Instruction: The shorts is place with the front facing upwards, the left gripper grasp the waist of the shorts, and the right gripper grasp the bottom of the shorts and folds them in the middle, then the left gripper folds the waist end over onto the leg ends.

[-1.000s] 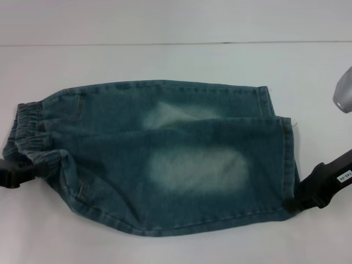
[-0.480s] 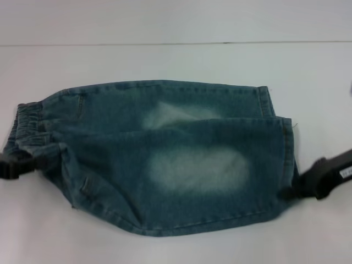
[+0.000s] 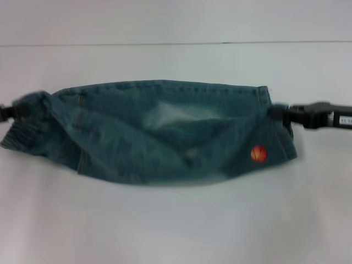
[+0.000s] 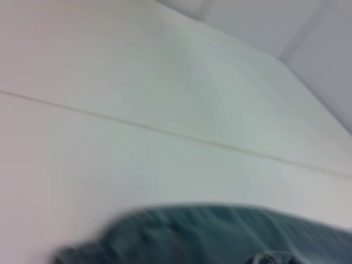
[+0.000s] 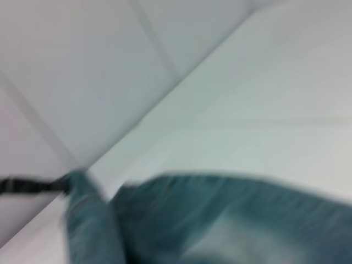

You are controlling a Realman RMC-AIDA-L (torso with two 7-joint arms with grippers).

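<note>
On the white worktop [image 3: 176, 231], head view, L to R: left gripper [image 3: 12, 111] at far left edge, jaws clamped on the waist [image 3: 25, 124] corner, lifted toward the far side. The shorts [image 3: 165, 132] stretch w/ long axis running left-right across the worktop, waist at robot's left, leg ends [image 3: 278, 129] at robot's right. Near long edge is raised and carried over toward the far edge, so the lengthwise fold looks mid-way, not laid flat yet; cloth sags in the middle betw. the two grips. Small orange-red print [image 3: 258, 153] shows near the right hem. Right gripper [image 3: 289, 114] at the right end, jaws pinching the hem corner, arm reaching in from the right edge.

Wrist views: mostly white worktop and walls, denim along the bottom, blurred, own fingers not visible.

Key relation: both grippers sit at opposite ends of the long axis, about level w/ each other, just short of the far edge of the cloth. Judgement: both need to lower together onto the far edge to finish fold 1. For fold 2, left arm is the one at the waist; leg ends lie well to its right along the same axis.
</note>
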